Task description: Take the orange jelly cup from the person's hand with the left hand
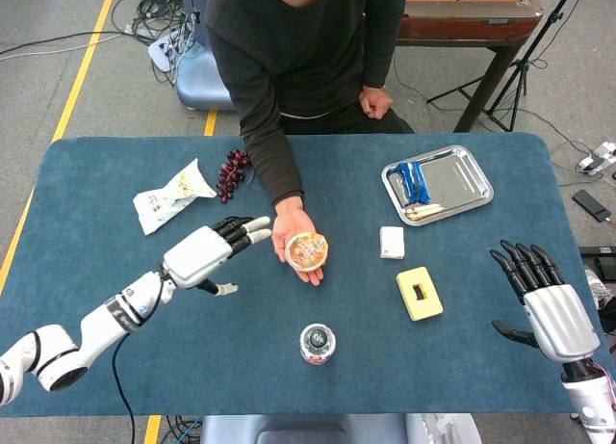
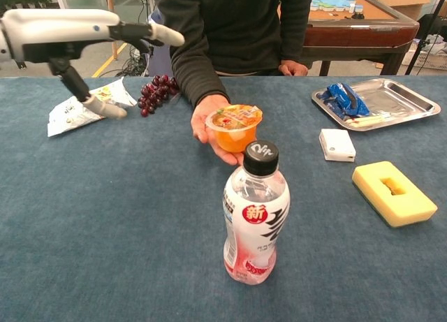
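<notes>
The orange jelly cup (image 1: 307,250) (image 2: 233,127) rests on the person's upturned palm (image 1: 292,230) over the table's middle. My left hand (image 1: 206,253) (image 2: 77,35) hovers open just left of that palm, fingers spread and pointing toward the cup, not touching it. My right hand (image 1: 542,306) stays open at the table's right edge, far from the cup; the chest view does not show it.
A drink bottle (image 1: 318,344) (image 2: 254,214) stands just in front of the cup. Grapes (image 1: 232,173) and a snack packet (image 1: 172,195) lie to the back left. A steel tray (image 1: 458,184), a white box (image 1: 392,242) and a yellow sponge (image 1: 420,292) are on the right.
</notes>
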`<state>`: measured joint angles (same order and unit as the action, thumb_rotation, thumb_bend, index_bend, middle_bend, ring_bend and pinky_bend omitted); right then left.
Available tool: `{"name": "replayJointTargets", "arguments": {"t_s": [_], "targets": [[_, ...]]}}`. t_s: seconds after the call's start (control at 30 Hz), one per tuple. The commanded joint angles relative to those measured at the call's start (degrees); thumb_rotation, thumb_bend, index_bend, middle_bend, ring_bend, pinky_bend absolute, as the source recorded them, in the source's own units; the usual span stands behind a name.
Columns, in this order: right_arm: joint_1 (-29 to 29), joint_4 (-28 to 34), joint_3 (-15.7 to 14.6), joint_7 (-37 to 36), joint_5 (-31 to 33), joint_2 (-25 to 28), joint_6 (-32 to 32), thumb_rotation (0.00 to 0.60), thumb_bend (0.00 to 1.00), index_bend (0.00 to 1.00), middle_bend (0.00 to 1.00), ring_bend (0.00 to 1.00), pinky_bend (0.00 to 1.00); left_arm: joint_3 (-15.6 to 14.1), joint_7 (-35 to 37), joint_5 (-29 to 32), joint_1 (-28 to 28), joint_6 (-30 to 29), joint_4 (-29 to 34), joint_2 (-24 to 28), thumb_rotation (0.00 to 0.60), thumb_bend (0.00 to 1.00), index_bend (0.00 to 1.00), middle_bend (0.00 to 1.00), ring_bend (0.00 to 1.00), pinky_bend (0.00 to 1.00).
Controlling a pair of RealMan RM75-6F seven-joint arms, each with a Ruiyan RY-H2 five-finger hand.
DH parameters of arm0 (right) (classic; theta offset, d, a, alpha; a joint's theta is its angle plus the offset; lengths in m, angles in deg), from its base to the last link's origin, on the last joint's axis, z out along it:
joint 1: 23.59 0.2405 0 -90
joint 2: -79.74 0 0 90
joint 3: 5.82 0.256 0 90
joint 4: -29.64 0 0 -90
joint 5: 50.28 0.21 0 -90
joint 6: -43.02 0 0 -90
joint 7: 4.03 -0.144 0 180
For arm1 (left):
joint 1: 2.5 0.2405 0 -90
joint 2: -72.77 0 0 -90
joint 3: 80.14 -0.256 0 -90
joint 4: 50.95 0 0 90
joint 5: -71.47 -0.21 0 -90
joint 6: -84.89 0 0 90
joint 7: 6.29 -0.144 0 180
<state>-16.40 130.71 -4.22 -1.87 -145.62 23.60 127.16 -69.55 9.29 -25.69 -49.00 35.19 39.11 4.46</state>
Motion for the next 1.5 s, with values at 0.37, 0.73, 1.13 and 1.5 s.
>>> {"name": "replayJointTargets", "arguments": {"t_s": [0.37, 0.73, 1.13, 1.5], "targets": [[0.6, 0.1, 0.1, 0.2, 1.0, -0.6, -1.1, 0.6, 0.06, 0.0, 0.01, 0.0, 0.06, 2.1, -2.8, 4.2, -12.3, 11.0, -5.5, -8.0, 0.6, 0.19, 0.0, 0.0, 0.0, 0.07], [0.5, -0.2, -0.1, 0.1, 1.5, -0.5, -1.2, 0.6, 0.06, 0.0, 0.01, 0.0, 0.06, 3.9, -9.9, 14.8, -21.5, 22.5, -13.7, -14.8, 0.6, 0.19, 0.01, 0.0, 0.0, 0.07], [0.0, -1.4, -0.4, -1.3, 1.9, -0.7, -0.6, 0.6, 0.06, 0.0, 0.01, 0.0, 0.06, 2.4, -14.9, 21.1, -25.2, 25.5, -17.1, -18.1, 0.6, 0.19, 0.08, 0.0, 0.0, 0.07], [-0.8, -3.1, -0.8, -3.3, 2.4, -1.0, 0.0, 0.6, 0.06, 0.0, 0.01, 0.0, 0.06, 1.8, -16.6, 26.0, -26.8, 25.4, -21.3, -21.5, 0.6, 0.19, 0.17, 0.0, 0.11, 0.34]]}}
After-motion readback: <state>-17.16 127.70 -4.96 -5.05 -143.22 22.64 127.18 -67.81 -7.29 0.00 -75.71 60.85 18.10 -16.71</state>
